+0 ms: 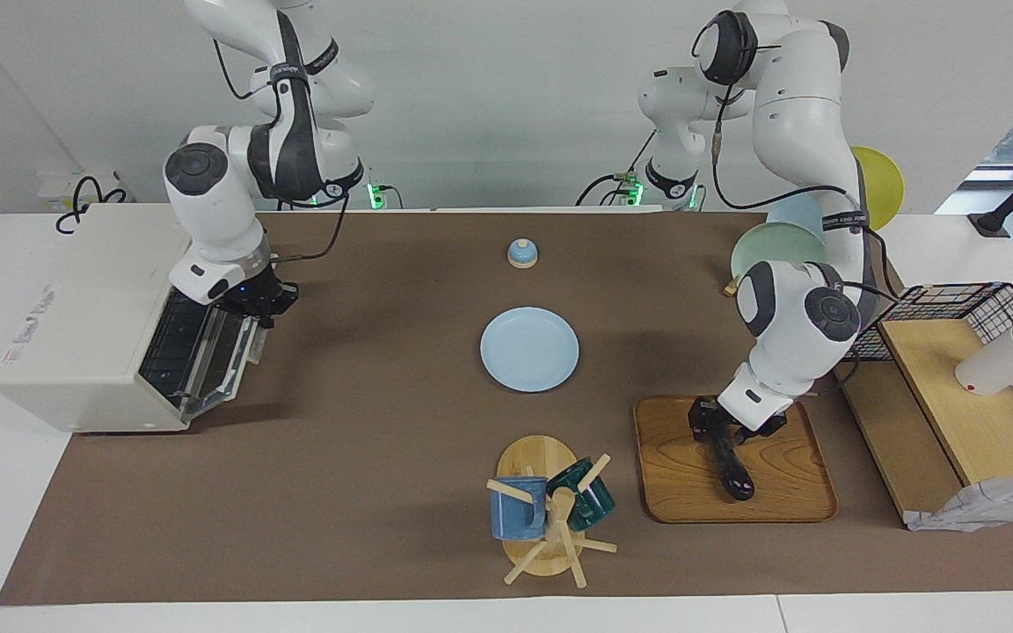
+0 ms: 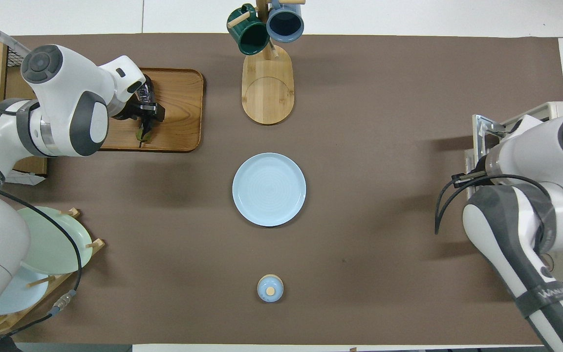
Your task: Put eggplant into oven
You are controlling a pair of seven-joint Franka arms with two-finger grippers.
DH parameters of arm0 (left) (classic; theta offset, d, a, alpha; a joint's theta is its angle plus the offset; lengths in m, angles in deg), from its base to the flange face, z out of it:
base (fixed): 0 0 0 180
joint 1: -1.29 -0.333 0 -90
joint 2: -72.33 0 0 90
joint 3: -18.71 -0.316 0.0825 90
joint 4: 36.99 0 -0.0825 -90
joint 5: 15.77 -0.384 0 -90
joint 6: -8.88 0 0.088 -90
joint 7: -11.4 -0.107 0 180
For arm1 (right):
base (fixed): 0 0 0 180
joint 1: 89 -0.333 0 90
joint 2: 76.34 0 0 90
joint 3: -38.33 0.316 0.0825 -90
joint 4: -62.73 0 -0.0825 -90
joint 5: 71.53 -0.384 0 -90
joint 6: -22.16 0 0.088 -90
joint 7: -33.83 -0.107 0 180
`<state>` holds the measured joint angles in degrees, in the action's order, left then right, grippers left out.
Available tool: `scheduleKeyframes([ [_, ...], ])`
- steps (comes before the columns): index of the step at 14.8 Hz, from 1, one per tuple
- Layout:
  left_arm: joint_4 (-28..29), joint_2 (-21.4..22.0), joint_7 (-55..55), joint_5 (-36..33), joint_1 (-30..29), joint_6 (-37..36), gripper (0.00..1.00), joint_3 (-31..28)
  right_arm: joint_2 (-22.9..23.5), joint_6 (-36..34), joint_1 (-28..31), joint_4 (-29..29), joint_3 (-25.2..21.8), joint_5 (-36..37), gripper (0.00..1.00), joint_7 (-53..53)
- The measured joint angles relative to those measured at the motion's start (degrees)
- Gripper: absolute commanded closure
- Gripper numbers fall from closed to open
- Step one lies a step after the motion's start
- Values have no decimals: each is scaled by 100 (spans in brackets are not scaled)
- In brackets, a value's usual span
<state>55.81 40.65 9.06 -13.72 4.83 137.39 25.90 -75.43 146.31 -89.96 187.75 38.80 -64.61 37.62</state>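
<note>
We see the eggplant [image 1: 729,464] lying on the wooden tray [image 1: 779,492] at the left arm's end of the table. The left gripper [image 1: 710,428] straddles its stem end; we cannot tell whether its fingers grip. At the right arm's end, the right gripper [image 1: 262,303] is shut at the top edge of the oven [image 1: 76,352] door [image 1: 207,360], which hangs partly lowered.

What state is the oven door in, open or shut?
Partly open. The oven door tilts outward, wire rack visible inside; the right end effector is at its top edge.
</note>
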Motion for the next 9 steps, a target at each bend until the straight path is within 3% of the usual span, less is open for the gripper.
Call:
scheduleKeyframes([
  [2, 0, 0, -4, -3, -4, 0, 92, -5, 158, 400, -59, 171, 12, -19, 100, -117],
  [3, 0, 0, -4, -3, -8, 0, 100, -12, 211, 543, -81, 237, 11, -19, 100, -164],
  [9, -271, 57, -5, 142, -19, -424, 100, -15, 581, 913, -155, 303, -5, -15, 100, -479],
])
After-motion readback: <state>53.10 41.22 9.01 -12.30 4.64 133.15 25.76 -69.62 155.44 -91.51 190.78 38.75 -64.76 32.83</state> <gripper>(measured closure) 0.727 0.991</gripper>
